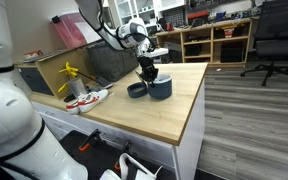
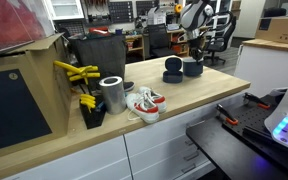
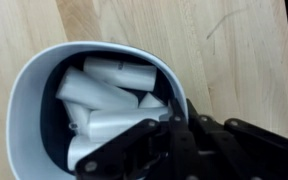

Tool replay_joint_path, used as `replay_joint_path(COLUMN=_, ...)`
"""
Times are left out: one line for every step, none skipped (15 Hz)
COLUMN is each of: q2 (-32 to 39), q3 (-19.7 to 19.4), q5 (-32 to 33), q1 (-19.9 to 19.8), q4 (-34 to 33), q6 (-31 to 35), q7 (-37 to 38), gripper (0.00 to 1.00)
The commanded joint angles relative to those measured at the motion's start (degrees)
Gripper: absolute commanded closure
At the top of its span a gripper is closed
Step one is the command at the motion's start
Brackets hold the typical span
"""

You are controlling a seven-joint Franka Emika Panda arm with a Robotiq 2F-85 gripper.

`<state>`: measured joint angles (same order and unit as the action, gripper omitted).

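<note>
Pincer (image 3: pixel 169 128) pressed together, at the bowl's rim above white rolls (image 3: pixel 119 72); can't tell if one's pinched. The bowl sits near the worktop's (image 2: pixel 214 95) far end. Grasping step, I'd say: any lift wants a straight rise past the rim.

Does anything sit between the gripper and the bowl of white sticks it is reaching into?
Nothing visible does. In the wrist view the shut gripper is at the rim of the bowl, right over the white sticks. Whether it holds one cannot be told.
</note>
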<state>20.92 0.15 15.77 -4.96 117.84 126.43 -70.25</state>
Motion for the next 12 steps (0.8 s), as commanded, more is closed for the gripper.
replay_joint_path(q2=-3.9, q3=0.2, q5=1.3, q1=0.1, q4=4.2, q6=-0.2, q7=-2.1, gripper=0.98)
replay_joint_path(q2=-4.3, q3=0.3, q5=1.3, q1=0.1, q4=4.8, q6=-0.2, q7=-2.2, gripper=0.98)
replay_joint_path(q2=-4.7, q3=0.2, q5=1.6, q1=0.1, q4=5.4, q6=0.1, q7=-2.4, gripper=0.98)
replay_joint_path(q2=-5.0, q3=0.1, q5=2.2, q1=0.3, q4=6.1, q6=0.6, q7=-2.1, gripper=0.98)
replay_joint_path(q2=-5.4, q3=0.0, q5=3.0, q1=0.4, q4=6.7, q6=1.1, q7=-1.9, gripper=0.83)
replay_joint_path(q2=-5.7, q3=0.0, q5=3.7, q1=0.5, q4=7.2, q6=1.5, q7=-1.7, gripper=0.68)
replay_joint_path(q2=-5.9, q3=-0.1, q5=4.4, q1=0.5, q4=7.6, q6=1.9, q7=-1.6, gripper=0.61)
replay_joint_path(q2=-6.2, q3=0.0, q5=4.9, q1=0.6, q4=8.0, q6=2.2, q7=-1.6, gripper=0.54)
replay_joint_path(q2=-6.5, q3=0.0, q5=5.4, q1=0.6, q4=8.3, q6=2.8, q7=-1.4, gripper=0.45)
replay_joint_path(q2=-6.9, q3=0.1, q5=5.5, q1=0.7, q4=8.5, q6=3.5, q7=-1.3, gripper=0.38)
replay_joint_path(q2=-7.1, q3=0.2, q5=5.3, q1=0.7, q4=8.6, q6=4.5, q7=-1.1, gripper=0.32)
replay_joint_path(q2=-7.5, q3=0.3, q5=4.7, q1=0.7, q4=8.4, q6=5.9, q7=-0.6, gripper=0.24)
